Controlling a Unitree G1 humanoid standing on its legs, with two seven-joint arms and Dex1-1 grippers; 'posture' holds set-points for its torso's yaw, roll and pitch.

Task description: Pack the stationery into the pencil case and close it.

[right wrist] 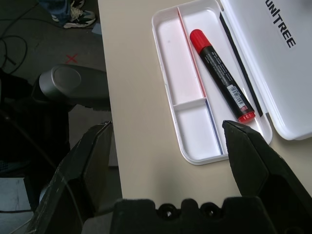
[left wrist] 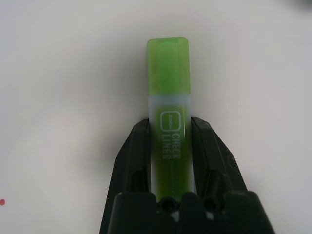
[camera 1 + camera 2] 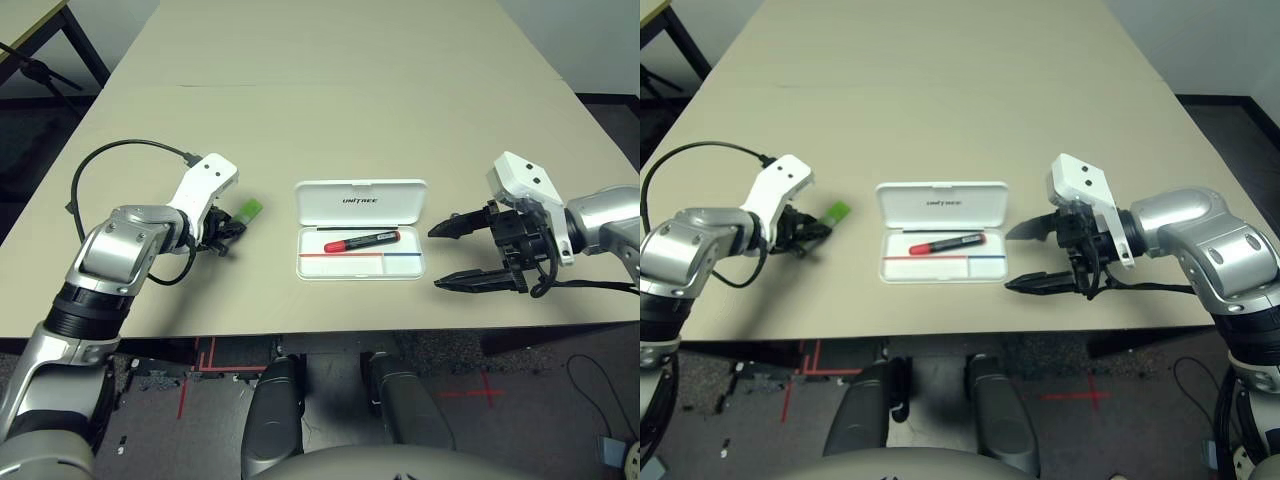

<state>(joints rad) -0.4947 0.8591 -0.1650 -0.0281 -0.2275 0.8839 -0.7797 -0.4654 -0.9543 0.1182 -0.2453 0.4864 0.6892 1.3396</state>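
Observation:
The pencil case point(image 3: 360, 200) lies open at the table's middle, lid folded back. A red marker point(image 3: 362, 241) with a black body rests in its tray point(image 1: 187, 122), along the hinge side. A light-green highlighter point(image 2: 168, 97) is to the left of the case, at table level, and my left gripper point(image 2: 169, 124) is shut on its lower half, both fingers point(image 2: 139, 146) pressing its sides. The highlighter's capped end point(image 3: 250, 210) sticks out beyond the fingertips. My right gripper point(image 3: 448, 256) hovers open just right of the case, with nothing between its fingers.
The beige table point(image 3: 330, 110) stretches far back behind the case. Its front edge point(image 3: 330, 322) runs close below the case and both grippers. A black cable point(image 3: 110, 155) loops over my left forearm.

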